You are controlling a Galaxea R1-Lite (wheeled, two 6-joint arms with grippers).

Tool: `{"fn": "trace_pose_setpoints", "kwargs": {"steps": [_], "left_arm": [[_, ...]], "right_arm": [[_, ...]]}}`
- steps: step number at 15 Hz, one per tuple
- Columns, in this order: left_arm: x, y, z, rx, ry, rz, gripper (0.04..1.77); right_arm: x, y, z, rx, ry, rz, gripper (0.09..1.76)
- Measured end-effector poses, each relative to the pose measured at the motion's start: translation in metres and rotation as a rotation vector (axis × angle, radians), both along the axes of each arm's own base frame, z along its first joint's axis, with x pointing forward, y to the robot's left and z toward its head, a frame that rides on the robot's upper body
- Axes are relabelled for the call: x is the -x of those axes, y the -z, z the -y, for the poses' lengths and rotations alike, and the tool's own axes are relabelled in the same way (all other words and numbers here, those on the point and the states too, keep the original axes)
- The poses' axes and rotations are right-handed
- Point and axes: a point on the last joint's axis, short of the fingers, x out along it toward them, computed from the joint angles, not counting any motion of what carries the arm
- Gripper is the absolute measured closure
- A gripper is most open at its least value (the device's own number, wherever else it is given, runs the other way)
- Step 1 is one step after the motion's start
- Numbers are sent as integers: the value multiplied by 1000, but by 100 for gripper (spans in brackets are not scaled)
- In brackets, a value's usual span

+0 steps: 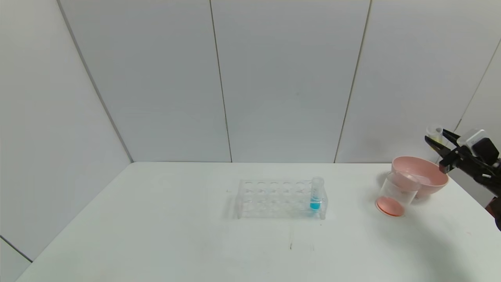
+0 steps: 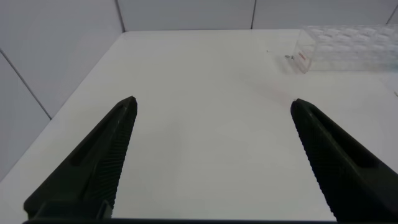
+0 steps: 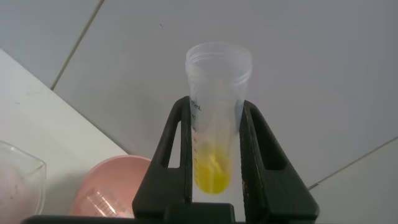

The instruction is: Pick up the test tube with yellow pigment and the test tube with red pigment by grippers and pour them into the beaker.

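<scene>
Two tubes show for us: the test tube with yellow pigment (image 3: 216,124), pinched between the fingers of our right gripper (image 1: 439,141), and a tube with blue liquid (image 1: 316,194) standing upright in an end hole of the one clear rack (image 1: 274,199) at mid-table. We see no tube with red pigment anywhere. Our right gripper holds its tube raised at the far right edge, above and just beyond the single pink bowl (image 1: 424,178); a little yellow liquid sits at the tube's rounded bottom, mouth upward. One beaker (image 1: 395,194) stands on the white table (image 1: 156,235) just in front of the bowl, touching or nearly so, with a shallow layer of orange-red liquid in its base. What the bowl holds we cannot tell. Our left gripper (image 2: 211,124) hovers over bare table with its fingers spread wide and nothing between them, the rack's end near its far side.
</scene>
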Motion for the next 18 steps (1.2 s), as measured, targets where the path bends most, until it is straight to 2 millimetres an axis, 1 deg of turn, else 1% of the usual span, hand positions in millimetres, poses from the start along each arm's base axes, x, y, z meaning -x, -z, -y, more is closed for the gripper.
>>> {"fn": "trace_pose_setpoints", "kwargs": {"steps": [2, 7, 11, 14, 16, 18], "left_arm": [[0, 0, 0, 0, 0, 0, 5], [0, 0, 0, 0, 0, 0, 5], [0, 0, 0, 0, 0, 0, 5], [0, 0, 0, 0, 0, 0, 5], [0, 0, 0, 0, 0, 0, 5], [0, 0, 0, 0, 0, 0, 5]], "right_arm": [[2, 3, 1, 40, -24, -4, 134], [6, 9, 0, 205, -7, 23, 134], [10, 16, -3, 325, -32, 32, 134], [11, 18, -5, 381, -29, 48, 134], [11, 18, -5, 451, -24, 73, 134], [13, 19, -6, 477, -55, 84, 134]]}}
